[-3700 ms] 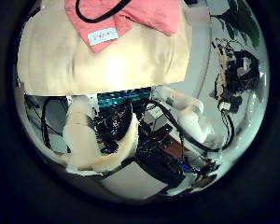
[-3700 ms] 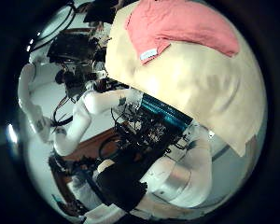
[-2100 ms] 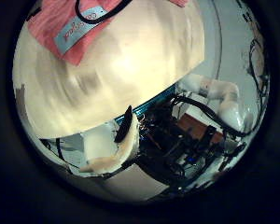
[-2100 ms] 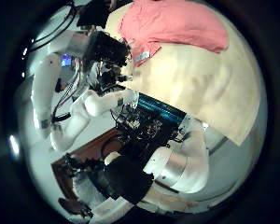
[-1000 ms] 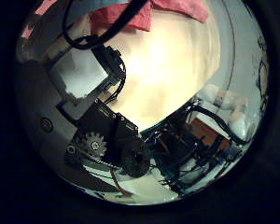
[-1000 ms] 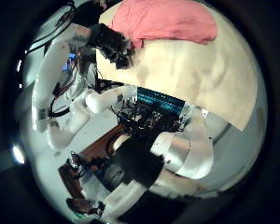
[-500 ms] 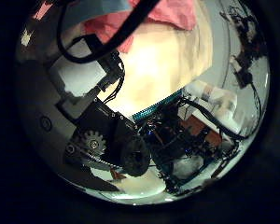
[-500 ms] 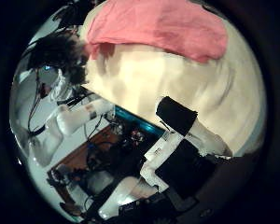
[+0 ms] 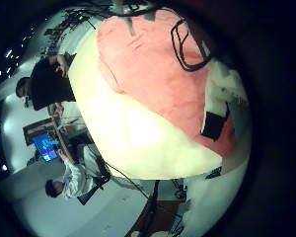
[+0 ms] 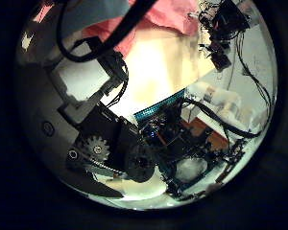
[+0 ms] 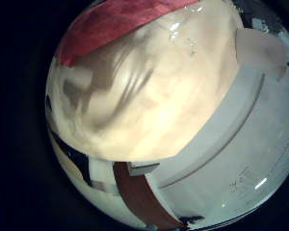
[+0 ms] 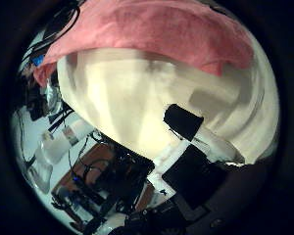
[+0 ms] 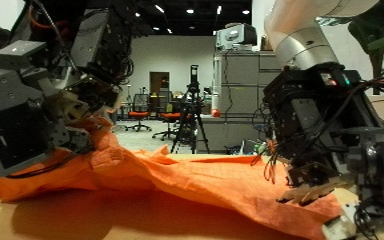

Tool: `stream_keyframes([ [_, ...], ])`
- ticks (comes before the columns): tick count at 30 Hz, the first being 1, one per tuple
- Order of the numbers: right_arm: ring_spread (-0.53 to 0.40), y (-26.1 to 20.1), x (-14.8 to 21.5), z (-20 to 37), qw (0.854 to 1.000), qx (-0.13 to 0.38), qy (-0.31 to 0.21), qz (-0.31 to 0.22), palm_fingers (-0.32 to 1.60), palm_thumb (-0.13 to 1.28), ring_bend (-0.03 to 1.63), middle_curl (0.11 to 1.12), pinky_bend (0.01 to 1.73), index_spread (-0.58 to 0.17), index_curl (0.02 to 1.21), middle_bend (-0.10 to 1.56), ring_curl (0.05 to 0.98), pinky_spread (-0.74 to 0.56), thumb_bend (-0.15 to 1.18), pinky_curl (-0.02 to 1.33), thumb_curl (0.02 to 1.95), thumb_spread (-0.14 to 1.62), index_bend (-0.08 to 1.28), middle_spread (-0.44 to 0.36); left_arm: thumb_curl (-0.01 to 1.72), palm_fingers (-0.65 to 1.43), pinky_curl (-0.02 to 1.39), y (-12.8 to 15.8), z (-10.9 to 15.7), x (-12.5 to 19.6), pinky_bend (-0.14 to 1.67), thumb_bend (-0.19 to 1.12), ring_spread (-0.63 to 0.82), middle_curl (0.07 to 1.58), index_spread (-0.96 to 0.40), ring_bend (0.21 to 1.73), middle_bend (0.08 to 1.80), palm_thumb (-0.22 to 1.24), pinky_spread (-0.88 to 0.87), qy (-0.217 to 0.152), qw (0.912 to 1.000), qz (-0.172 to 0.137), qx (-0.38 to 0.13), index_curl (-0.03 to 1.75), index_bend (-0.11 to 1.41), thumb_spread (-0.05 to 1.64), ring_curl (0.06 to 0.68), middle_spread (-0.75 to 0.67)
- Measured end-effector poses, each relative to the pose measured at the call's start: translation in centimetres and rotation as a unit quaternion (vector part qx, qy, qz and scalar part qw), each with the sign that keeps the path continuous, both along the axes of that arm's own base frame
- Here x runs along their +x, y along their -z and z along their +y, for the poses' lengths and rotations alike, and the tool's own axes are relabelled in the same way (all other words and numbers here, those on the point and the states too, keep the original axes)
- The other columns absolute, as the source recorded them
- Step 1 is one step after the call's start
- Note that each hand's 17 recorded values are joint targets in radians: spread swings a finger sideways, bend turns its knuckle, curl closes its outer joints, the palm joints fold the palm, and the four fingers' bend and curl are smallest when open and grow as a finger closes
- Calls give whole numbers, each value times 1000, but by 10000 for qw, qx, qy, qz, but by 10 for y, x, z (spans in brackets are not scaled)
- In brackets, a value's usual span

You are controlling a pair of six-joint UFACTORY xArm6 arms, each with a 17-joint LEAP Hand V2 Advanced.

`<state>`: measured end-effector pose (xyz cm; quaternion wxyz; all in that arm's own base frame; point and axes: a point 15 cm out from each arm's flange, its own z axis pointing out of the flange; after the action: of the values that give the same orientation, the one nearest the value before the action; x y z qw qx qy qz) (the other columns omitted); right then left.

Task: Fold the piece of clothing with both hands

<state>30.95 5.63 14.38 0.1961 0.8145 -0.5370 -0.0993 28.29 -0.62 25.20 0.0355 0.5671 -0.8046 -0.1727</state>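
- We see 1 garment (image 13: 179,180): orange cloth, spread low across the pale table (image 13: 59,225), w/ long soft wrinkles.
- Left end is bunched & lifted into a small peak; the rest lies flat-ish, edges wavy.
- In the left little-finger palm view it (image 9: 153,74) covers a broad stretch of tabletop (image 9: 138,138), edge running diagonally.
- Right thumb-side palm view: cloth (image 12: 157,29) lies along one side of the table (image 12: 137,98), border curved.
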Motion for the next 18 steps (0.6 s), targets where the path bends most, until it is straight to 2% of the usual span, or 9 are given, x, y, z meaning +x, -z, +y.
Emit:
stream_keyframes([
  [3,-159,3,2,-4,9998,-211,8,-67,649,719,612,415,353,-231,322,316,343,-177,-6,284,336,994,166,-64,771,947,646,-1,0,0,1369,-11,-439,1193,-749,1417,833,877,-585,1,10000,3,-6,1242,355,984,560,-654],
  [4,-195,4,6,-5,9995,-265,22,-151,760,746,656,428,410,-249,318,339,352,-248,-2,290,343,987,163,-86,773,952,643,-2,0,0,1369,-11,-439,1198,-749,1415,835,876,-584,0,10000,8,2,1257,345,984,558,-655],
  [5,-234,4,9,-4,9993,-289,43,-224,982,782,721,447,488,-281,321,387,361,-328,5,300,356,981,183,-121,776,954,641,-3,0,0,1369,-13,-441,1201,-751,1414,833,873,-584,3,10000,10,5,1270,336,984,556,-656],
  [6,-260,5,12,-4,9990,-317,60,-316,1073,801,766,468,530,-301,342,417,385,-374,1,323,363,976,212,-144,778,957,638,-4,0,-1,1369,-12,-441,1204,-750,1415,830,872,-583,11,10000,13,0,1284,327,984,556,-657],
  [8,-281,4,17,-2,9986,-317,65,-429,1326,864,855,553,678,-345,434,583,456,-429,6,405,382,983,382,-173,780,961,634,-6,0,-2,1368,-14,-441,1208,-749,1413,819,866,-582,21,10000,31,-7,1310,310,985,553,-659],
  [11,-281,-2,19,-3,9983,-285,69,-501,1395,941,951,639,854,-357,544,765,517,-425,28,497,404,1040,611,-179,784,970,628,-10,2,-3,1365,-12,-441,1213,-745,1407,810,860,-581,45,10000,77,11,1345,283,988,550,-660],
  [12,-282,-6,19,-3,9982,-278,69,-523,1384,956,966,653,885,-357,556,797,526,-420,34,512,407,1051,632,-180,785,973,626,-12,3,-5,1363,-10,-441,1215,-744,1405,807,862,-581,52,9999,104,13,1356,275,992,549,-660],
  [15,-280,-20,18,-5,9979,-261,93,-592,1282,1040,1097,729,1025,-348,657,971,592,-389,76,600,439,1141,812,-182,787,982,620,-19,6,-8,1359,-11,-442,1220,-738,1399,795,862,-580,63,9998,204,3,1386,250,996,546,-662],
  [18,-274,-34,4,-11,9984,-339,150,-431,1187,1064,1181,775,1110,-339,721,1067,643,-365,84,664,461,1194,906,-182,790,990,615,-28,9,-15,1354,-11,-443,1224,-731,1392,784,861,-580,81,9994,348,-7,1413,227,999,544,-663],
])
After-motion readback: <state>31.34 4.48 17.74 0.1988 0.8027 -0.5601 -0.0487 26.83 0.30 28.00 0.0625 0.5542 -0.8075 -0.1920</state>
